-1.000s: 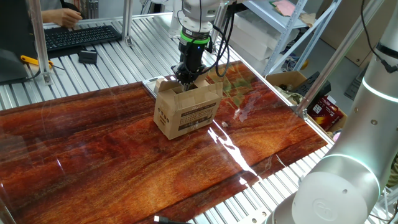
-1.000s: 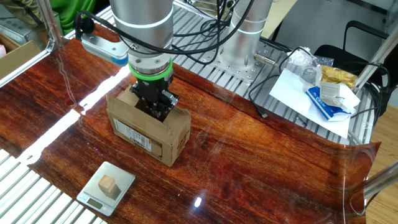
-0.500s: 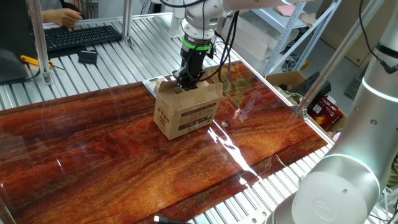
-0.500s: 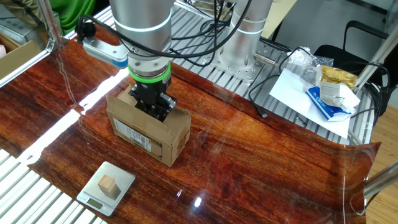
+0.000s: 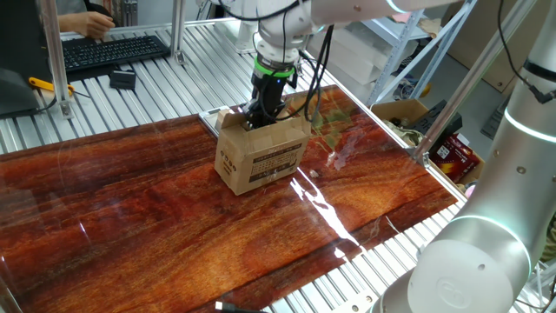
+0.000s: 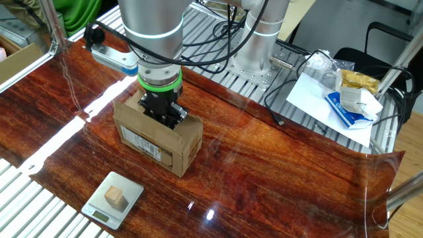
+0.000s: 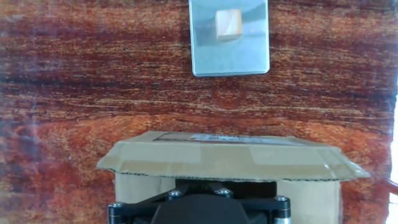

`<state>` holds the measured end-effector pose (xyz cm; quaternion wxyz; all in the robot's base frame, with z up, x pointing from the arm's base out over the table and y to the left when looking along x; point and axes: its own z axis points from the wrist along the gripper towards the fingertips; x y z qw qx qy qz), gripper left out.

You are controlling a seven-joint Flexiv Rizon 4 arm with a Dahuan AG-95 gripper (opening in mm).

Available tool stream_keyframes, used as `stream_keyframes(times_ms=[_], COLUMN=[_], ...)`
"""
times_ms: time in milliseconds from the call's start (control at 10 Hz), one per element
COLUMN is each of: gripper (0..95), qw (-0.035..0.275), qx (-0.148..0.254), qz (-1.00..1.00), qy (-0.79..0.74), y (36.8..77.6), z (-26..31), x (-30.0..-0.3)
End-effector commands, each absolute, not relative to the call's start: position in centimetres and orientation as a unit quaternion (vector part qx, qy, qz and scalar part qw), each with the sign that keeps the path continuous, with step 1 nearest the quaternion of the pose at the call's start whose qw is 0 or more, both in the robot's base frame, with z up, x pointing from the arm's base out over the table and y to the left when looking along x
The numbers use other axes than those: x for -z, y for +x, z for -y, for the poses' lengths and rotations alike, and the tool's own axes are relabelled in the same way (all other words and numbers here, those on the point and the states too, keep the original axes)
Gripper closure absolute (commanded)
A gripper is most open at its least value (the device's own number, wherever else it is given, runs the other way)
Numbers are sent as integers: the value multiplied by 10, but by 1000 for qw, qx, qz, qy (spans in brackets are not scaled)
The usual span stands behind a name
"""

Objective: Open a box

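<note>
Box [image 5: 261, 155] is found on the worktop [image 5: 156, 226], near a scale [image 6: 112, 196]. Pincer [image 6: 163, 114] is lowered at its top flaps; spread cannot be told. Cardboard judged light, easily creased; flap edge is advised for hold.

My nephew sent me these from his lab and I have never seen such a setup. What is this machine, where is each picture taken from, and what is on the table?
It is a robot arm with a two-fingered hand on its end. Two pictures come from fixed cameras on different sides of the table. The third comes from a camera on the hand itself, looking down along the fingers.

On the glossy wooden table stands a small cardboard box. The hand is lowered into its top, among the raised flaps, so the fingertips are hidden and I cannot tell whether they grip anything. One flap shows in the hand's own picture.

Nearby lies a small metal scale with a wooden cube on it.
</note>
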<state>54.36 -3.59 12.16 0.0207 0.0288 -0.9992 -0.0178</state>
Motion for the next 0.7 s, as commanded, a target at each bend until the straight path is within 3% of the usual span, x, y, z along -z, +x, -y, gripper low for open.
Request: stream_keyframes(times_ms=[100, 700], gripper=[950, 950], qw=[17, 10], qx=[21, 54], qz=[999, 999], qy=[28, 5], y=[542, 536], z=[35, 30], x=[-115, -101])
